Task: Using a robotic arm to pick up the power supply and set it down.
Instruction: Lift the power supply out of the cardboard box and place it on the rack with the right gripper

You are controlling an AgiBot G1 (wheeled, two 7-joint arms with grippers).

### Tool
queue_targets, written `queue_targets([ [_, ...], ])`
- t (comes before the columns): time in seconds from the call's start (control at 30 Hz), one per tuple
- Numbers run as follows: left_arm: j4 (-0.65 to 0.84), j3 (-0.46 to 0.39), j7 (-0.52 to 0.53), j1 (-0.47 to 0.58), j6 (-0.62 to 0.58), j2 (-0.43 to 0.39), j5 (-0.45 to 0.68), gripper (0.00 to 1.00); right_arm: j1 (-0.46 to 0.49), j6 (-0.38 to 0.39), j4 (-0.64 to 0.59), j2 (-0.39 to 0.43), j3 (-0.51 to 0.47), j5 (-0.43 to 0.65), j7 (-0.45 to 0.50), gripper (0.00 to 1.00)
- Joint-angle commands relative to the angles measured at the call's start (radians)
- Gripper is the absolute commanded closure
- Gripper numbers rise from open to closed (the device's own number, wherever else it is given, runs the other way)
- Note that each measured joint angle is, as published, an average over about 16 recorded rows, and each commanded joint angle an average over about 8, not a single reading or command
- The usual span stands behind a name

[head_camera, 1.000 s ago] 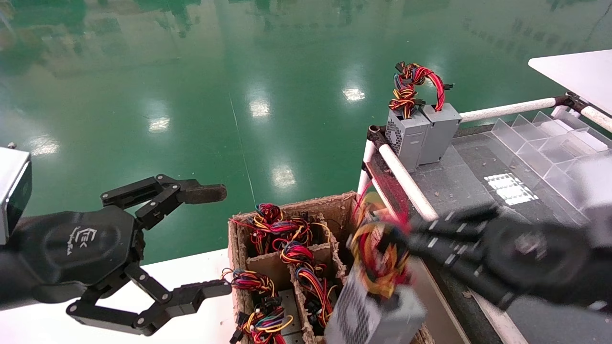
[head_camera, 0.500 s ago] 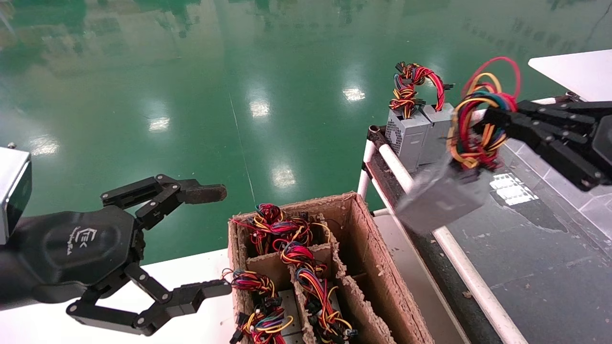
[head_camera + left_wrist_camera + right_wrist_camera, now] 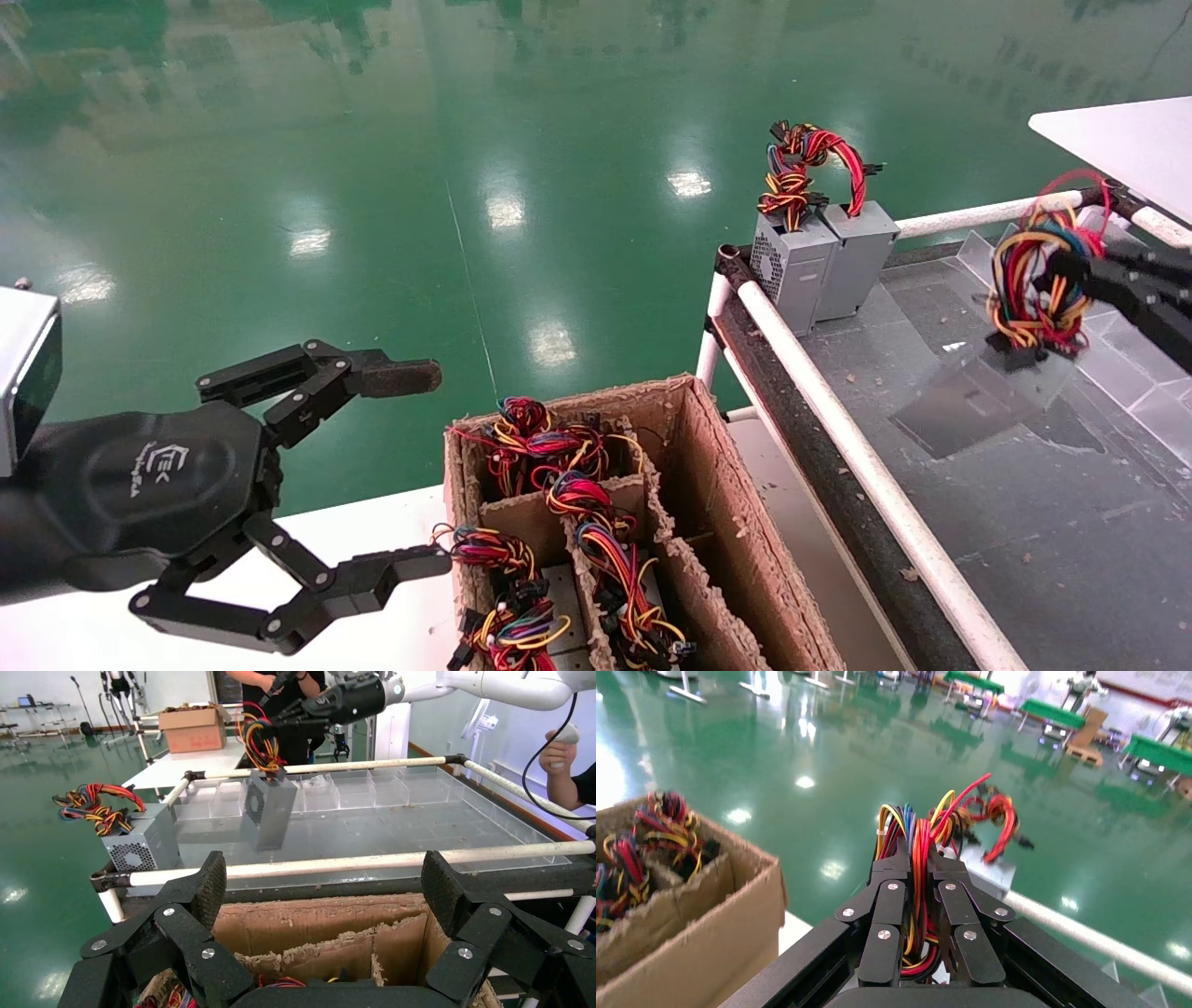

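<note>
The power supply (image 3: 978, 396), a small grey metal box, hangs tilted in the air over the grey table (image 3: 1052, 559) by its looped red, yellow and orange wires (image 3: 1034, 280). My right gripper (image 3: 1066, 270) reaches in from the right edge and is shut on that wire bundle. The right wrist view shows the wires (image 3: 919, 836) pinched between the right gripper (image 3: 917, 860) fingers. In the left wrist view the power supply (image 3: 270, 808) dangles above the table. My left gripper (image 3: 414, 471) stands open and empty at the lower left, beside the carton.
A brown cardboard divider carton (image 3: 708, 485) holding several wire-topped supplies sits below centre. Two grey power supplies (image 3: 824, 261) stand at the table's far corner. A white pipe rail (image 3: 838, 438) edges the table. Clear plastic dividers (image 3: 1117, 280) line the far right.
The right gripper carried the power supply away from the carton, right over the rail, and now holds it above the grey table. The left arm has not moved.
</note>
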State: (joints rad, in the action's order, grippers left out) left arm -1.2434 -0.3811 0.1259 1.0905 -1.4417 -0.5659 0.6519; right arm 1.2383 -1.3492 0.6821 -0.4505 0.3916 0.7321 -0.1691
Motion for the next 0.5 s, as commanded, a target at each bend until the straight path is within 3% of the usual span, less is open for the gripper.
queue_targets([
  [0.03, 0.000, 0.000, 0.000, 0.000, 0.000, 0.000, 0.000, 0.00, -0.002, -0.012, -0.026, 0.004, 0.003, 0.006, -0.011, 1.00],
  [0.5, 0.000, 0.000, 0.000, 0.000, 0.000, 0.000, 0.000, 0.00, 0.124, -0.045, -0.139, -0.094, 0.083, 0.149, -0.035, 1.00],
])
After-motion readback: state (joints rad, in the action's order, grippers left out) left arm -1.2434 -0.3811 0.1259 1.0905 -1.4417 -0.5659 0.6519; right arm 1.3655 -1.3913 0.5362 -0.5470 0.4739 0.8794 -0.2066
